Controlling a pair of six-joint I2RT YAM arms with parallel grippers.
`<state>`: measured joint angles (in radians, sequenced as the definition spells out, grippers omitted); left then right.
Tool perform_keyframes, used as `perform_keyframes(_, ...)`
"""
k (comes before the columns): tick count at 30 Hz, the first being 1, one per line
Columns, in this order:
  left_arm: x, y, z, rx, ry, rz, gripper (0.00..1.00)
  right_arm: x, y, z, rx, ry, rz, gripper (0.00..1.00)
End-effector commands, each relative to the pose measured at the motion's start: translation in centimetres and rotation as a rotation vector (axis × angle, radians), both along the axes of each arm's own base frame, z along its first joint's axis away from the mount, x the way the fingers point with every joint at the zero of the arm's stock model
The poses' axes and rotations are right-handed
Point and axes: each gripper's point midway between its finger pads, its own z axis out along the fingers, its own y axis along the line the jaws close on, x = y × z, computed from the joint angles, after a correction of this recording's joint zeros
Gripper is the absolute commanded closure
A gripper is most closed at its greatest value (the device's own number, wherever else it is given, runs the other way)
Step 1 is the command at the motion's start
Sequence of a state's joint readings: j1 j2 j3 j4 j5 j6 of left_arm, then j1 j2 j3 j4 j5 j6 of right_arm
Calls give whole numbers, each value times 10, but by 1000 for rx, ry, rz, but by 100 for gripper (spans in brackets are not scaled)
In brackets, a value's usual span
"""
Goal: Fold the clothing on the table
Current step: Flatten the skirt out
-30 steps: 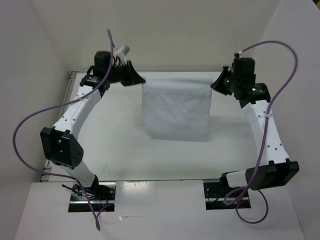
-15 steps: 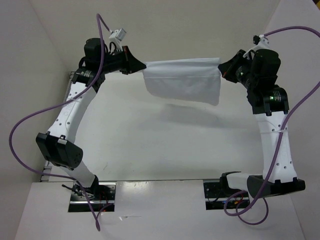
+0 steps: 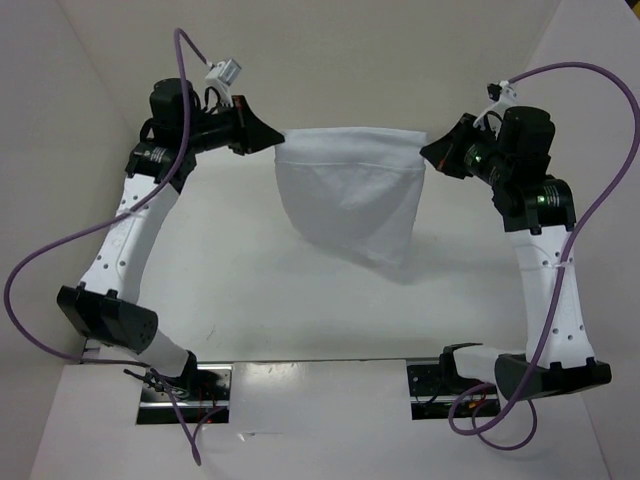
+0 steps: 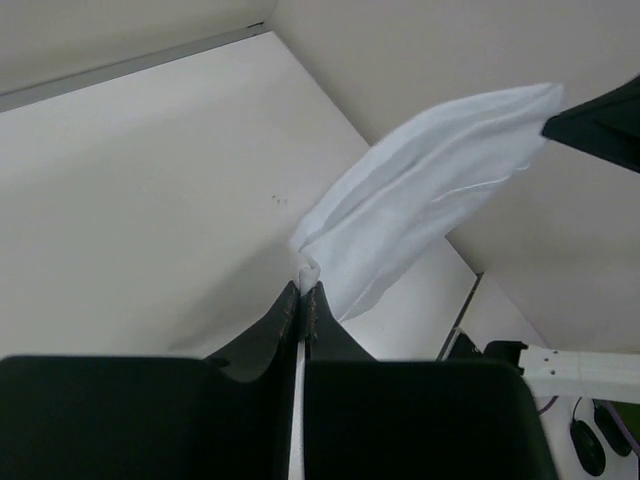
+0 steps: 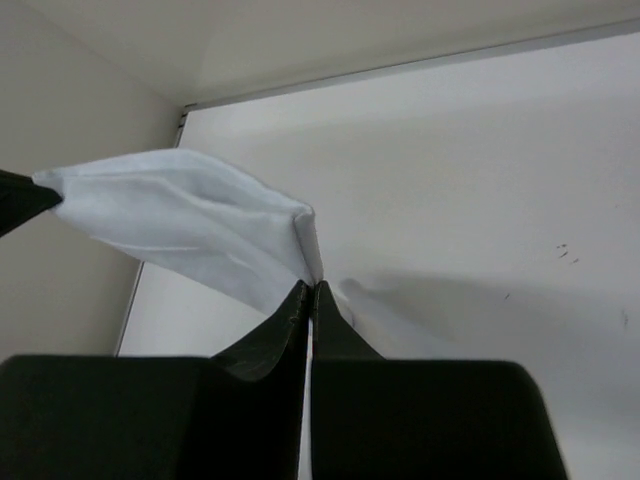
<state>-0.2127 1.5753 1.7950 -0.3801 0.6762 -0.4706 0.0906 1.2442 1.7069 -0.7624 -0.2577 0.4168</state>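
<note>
Gripping the clothing [image 3: 350, 195] by its two upper corners, up in the air over the far half of the bench [image 3: 230, 290]. Clenched on the left upper corner with the left pincer [image 3: 272, 142]; clenched likewise on the right upper corner with the right pincer [image 3: 428, 152]. Both arms raised, reaching inward toward each other from either side.

Pulled nearly straight along the top edge between the two grips. Sagging below that into a wrinkled pouch, narrowing downward, with the lowest fold off toward the right. Throwing a soft shadow onto the bench just beneath. Cannot tell from overhead whether that lowest fold touches the surface.

Seen from the left wrist: only a small tuft of white cloth pinched between black fingertips [image 4: 290, 305] pressed together, the rest running up and right to the other pincer's dark tip at the frame edge. Seen from the right wrist: the same pinch, with cloth fanning leftward to a dark tip at the left edge.
</note>
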Motion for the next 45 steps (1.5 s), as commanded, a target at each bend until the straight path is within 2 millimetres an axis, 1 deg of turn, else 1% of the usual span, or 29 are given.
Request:
perform_keyframes(1, -56, -1, 50, -47, -131, -128, 100, -46, 19, 21, 23, -61, 159, 100)
perform_keyframes(4, -98, 5, 50, -59, -138, -152, 100, -69, 26, 12, 60, -44, 203, 100)
perform_keyframes(7, -114, 7, 41, -77, -93, -148, 100, -68, 30, -15, 87, 16, 219, 100)
perform_keyframes(9, -106, 7, 20, -68, -48, -131, 100, -59, 33, -40, 110, 82, 218, 100)
perform_keyframes(14, -55, 1, -39, -33, 75, -122, 100, 0, 36, -104, 109, 238, 196, 100)
perform_keyframes(15, -35, -2, -64, -21, 134, -108, 100, 9, 36, -113, 101, 250, 199, 100)
perform_keyframes(17, -6, 0, -68, 5, 112, -79, 100, 41, 31, -129, 83, 278, 167, 100)
perform_keyframes(18, 17, -2, -91, 18, 164, -65, 100, 54, 26, -130, 74, 271, 160, 100)
perform_keyframes(19, 29, 1, -94, 27, 164, -58, 100, 65, 25, -132, 68, 269, 146, 100)
perform_keyframes(20, 44, -1, -75, 29, 107, -51, 100, 80, 16, -119, 45, 230, 110, 100)
perform_keyframes(21, 65, 2, -95, 44, 152, -36, 100, 95, 14, -127, 37, 248, 91, 100)
perform_keyframes(22, 77, 6, -91, 42, 143, -24, 100, 106, 11, -102, 21, 183, 79, 100)
perform_keyframes(24, 100, 5, -67, 24, 85, -38, 100, 122, 4, -88, 3, 143, 33, 100)
perform_keyframes(25, 108, 10, -55, 14, 69, -24, 100, 126, -3, -53, 2, 61, 11, 100)
perform_keyframes(27, 121, 13, -50, 5, 81, -23, 100, 130, -6, -24, -12, -11, -7, 100)
perform_keyframes(28, 121, 18, -2, -7, -33, -14, 100, 128, -10, 8, -26, -84, -20, 100)
perform_keyframes(29, 126, 17, -9, -3, 5, -14, 100, 126, -10, 20, -38, -119, -17, 100)
perform_keyframes(30, 121, 18, 15, -10, -60, -14, 100, 124, -12, 27, -40, -130, -26, 100)
perform_keyframes(33, 110, 24, 20, -10, -60, -13, 100, 110, -9, 38, -44, -152, -3, 100)
perform_keyframes(36, 95, 11, -13, 33, 6, -53, 100, 93, -2, 4, -32, -87, 19, 100)
perform_keyframes(37, 94, 9, -29, 43, 34, -41, 100, 80, -1, -29, -21, -14, 26, 100)
perform_keyframes(38, 82, 6, -14, 25, -32, -46, 100, 73, 5, -46, 1, 24, 42, 100)
perform_keyframes(39, 76, 1, -32, 16, 3, -52, 100, 63, 7, -98, 13, 142, 49, 100)
perform_keyframes(40, 69, 2, -97, 12, 172, -35, 100, 52, 12, -119, 39, 195, 70, 100)
perform_keyframes(41, 59, 3, -98, -4, 154, -31, 100, 36, 16, -127, 65, 208, 86, 100)
perform_keyframes(42, 47, -1, -120, -9, 210, -38, 100, 15, 24, -175, 101, 341, 97, 100)
perform_keyframes(43, 27, 1, -176, -13, 347, -25, 100, 1, 28, -196, 116, 404, 96, 100)
perform_keyframes(44, 7, -6, -187, -14, 373, -35, 100, -21, 37, -208, 151, 465, 97, 100)
perform_keyframes(45, -9, -8, -204, -15, 421, -40, 100, -47, 41, -244, 163, 585, 99, 100)
